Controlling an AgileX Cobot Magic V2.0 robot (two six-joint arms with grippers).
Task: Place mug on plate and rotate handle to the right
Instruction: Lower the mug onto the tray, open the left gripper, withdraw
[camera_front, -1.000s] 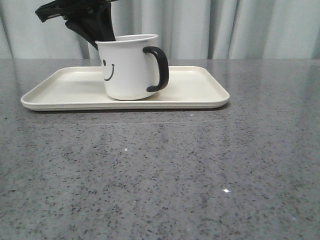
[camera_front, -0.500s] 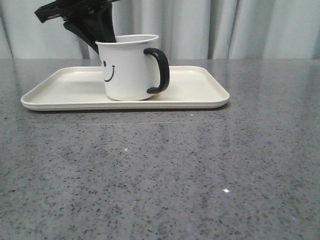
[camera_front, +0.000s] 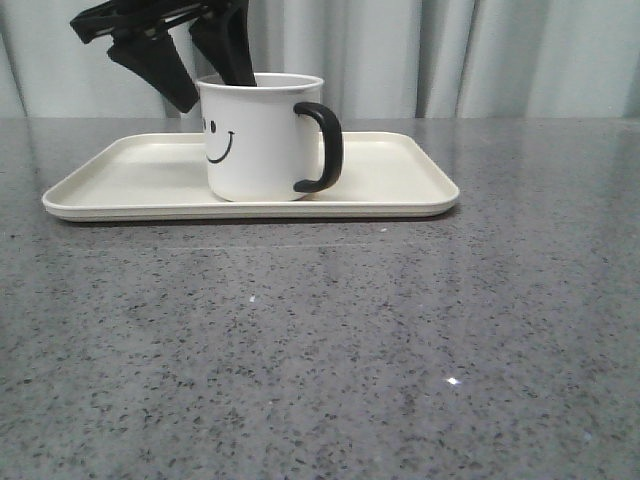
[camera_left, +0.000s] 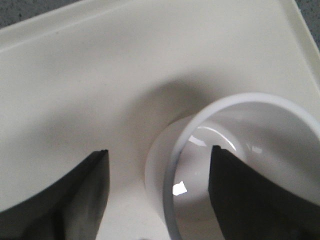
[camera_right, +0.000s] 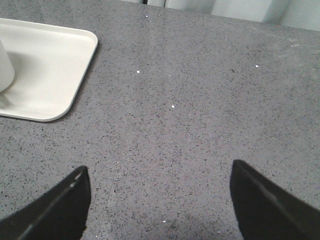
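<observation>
Grey speckled stone table (camera_front: 400, 340) carries cream plate (camera_front: 120, 175); nothing else directly on it

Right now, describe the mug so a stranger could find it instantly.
On the grey speckled table lies a wide cream plate. The mug stands upright on it, left of middle: white, with a black smiley face and a black loop handle pointing right.
</observation>
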